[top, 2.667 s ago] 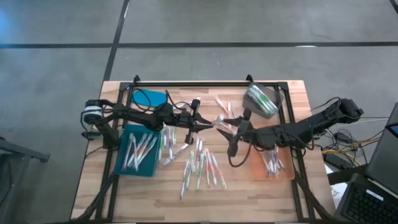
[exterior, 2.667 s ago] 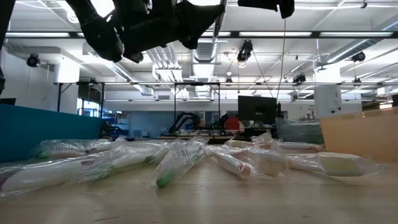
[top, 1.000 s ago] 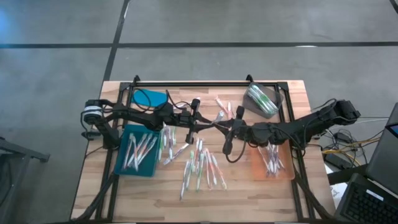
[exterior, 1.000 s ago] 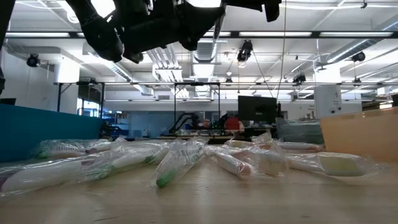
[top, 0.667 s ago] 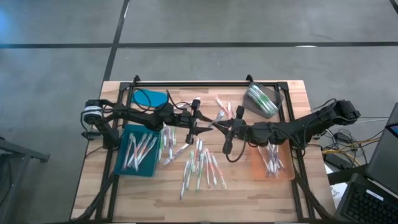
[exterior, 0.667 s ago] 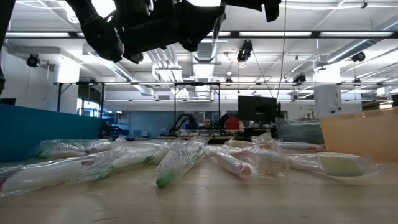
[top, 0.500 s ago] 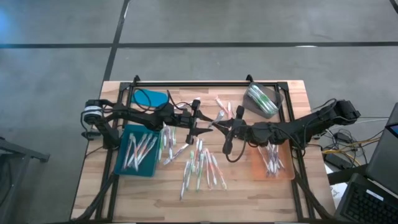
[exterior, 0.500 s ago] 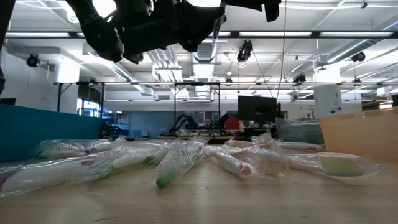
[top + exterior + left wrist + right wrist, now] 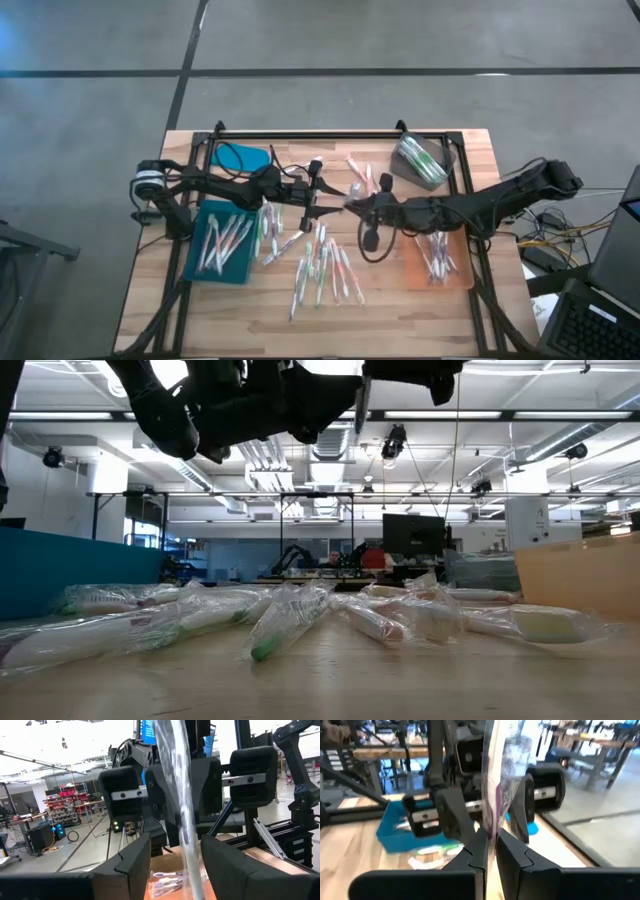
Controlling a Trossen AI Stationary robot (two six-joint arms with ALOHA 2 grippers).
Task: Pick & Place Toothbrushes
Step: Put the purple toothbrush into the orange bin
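2 hands meet mid-worktop (image 9: 460,310): the right hand (image 9: 490,851) pinches 1 wrapped toothbrush (image 9: 496,780), while the left hand (image 9: 175,857) stands spread around it. Dozens of toothbrushes (image 9: 322,265) lie loose below, more in 3 trays, a teal tray (image 9: 192,262), an orange tray (image 9: 412,275) and a clear grey tray.

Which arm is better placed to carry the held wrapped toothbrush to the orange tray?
Right. The right gripper is shut on the wrapped toothbrush, the orange tray lies on its side, and the left gripper is open.

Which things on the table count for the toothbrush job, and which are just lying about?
Job: loose toothbrushes; wrapped toothbrush between both grippers; teal tray; orange tray; clear grey tray.
Lying about: blue pouch; black cables.
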